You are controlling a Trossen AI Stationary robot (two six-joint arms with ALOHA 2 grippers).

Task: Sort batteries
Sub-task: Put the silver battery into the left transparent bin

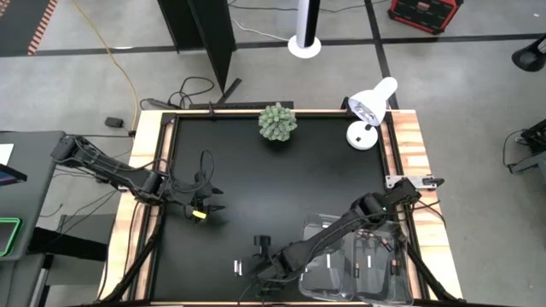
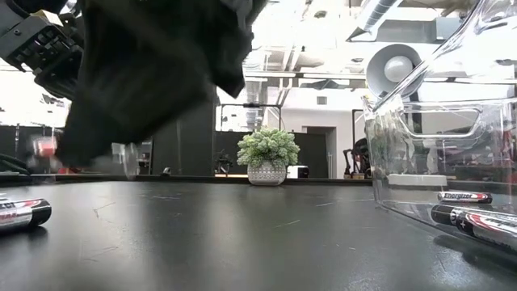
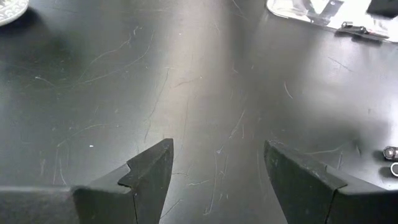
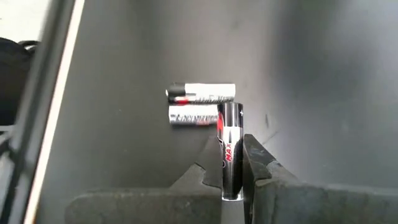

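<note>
In my right wrist view the right gripper (image 4: 231,180) is clamped on one battery (image 4: 229,149), a dark cell with red lettering standing between the fingers, at lower centre of the frame. Just beyond it, two silver batteries (image 4: 200,104) lie side by side on the black table (image 4: 323,74), touching each other.

In the high view that gripper (image 1: 266,266) sits at lower centre, beside the loose cells (image 1: 238,268). To its right, the clear bins (image 1: 363,260) hold more batteries (image 1: 368,253).

The left gripper (image 1: 205,207) hovers at mid left of the high view; in its wrist view the jaws stand wide apart over bare table, holding nothing.

Farther off, at the upper edge of the table, I see a small plant (image 1: 277,122) and a white lamp (image 1: 370,111).

In the low view, bin cells (image 2: 464,196) show at right.
</note>
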